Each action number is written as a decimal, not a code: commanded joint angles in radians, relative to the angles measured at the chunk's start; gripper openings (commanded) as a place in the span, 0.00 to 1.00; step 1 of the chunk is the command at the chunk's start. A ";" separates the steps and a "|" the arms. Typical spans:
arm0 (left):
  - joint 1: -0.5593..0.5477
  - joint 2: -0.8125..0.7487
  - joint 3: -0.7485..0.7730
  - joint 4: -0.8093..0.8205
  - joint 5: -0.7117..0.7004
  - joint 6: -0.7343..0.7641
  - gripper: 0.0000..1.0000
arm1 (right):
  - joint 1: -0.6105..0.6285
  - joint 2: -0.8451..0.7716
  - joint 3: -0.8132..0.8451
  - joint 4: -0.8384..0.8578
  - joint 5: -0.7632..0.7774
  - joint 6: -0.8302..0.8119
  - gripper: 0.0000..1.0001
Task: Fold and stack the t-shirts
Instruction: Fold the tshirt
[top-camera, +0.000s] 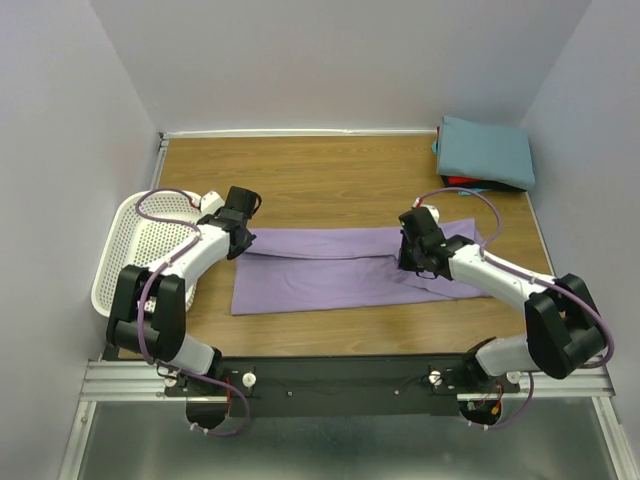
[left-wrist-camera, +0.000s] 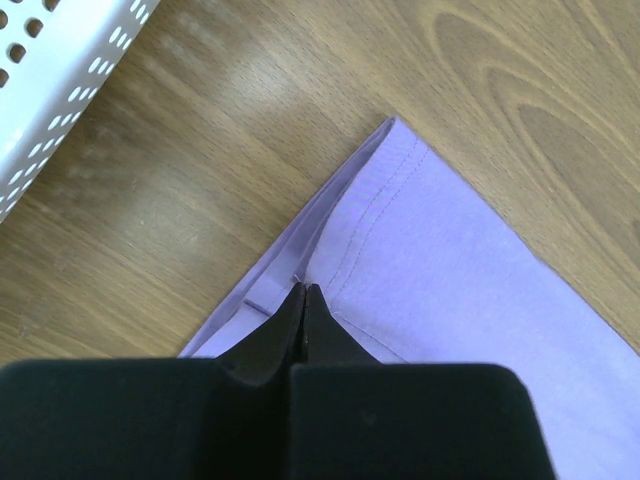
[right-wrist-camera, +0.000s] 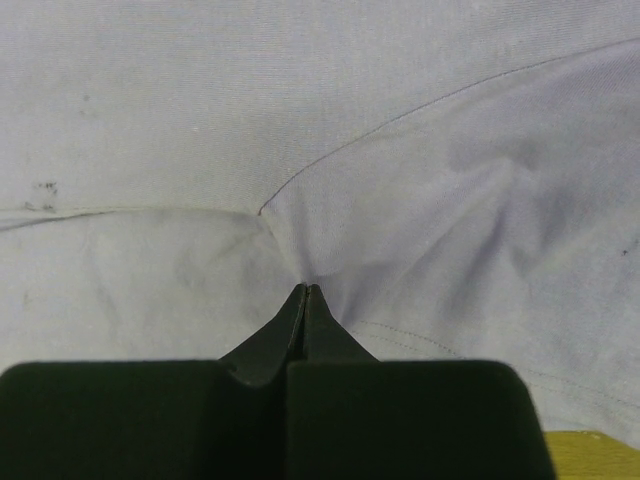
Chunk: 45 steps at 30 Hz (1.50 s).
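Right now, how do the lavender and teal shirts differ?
The lavender shirt lies in a long strip mid-table; the teal shirt is a folded rectangle in the far right corner, atop a red shirt. The left gripper and right gripper pinch the lavender; the teal is untouched. Both are plain cloth.

Both arms reach forward, elbows bent, wrists tipped down. Left gripper (left-wrist-camera: 303, 292) has its fingers pressed together, pinching the lavender t-shirt (top-camera: 320, 275) at its edge. Right gripper (right-wrist-camera: 306, 291) is closed the same way, with cloth puckered at its tips.
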 joint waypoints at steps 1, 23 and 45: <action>0.006 -0.043 -0.017 0.012 0.000 -0.015 0.00 | 0.008 -0.035 -0.013 -0.036 0.033 0.002 0.00; 0.006 -0.059 -0.103 0.048 0.020 -0.038 0.00 | 0.017 -0.052 -0.037 -0.062 -0.050 -0.007 0.00; 0.015 -0.152 0.014 0.022 0.000 0.083 0.44 | 0.017 -0.116 0.023 -0.088 0.065 0.029 0.66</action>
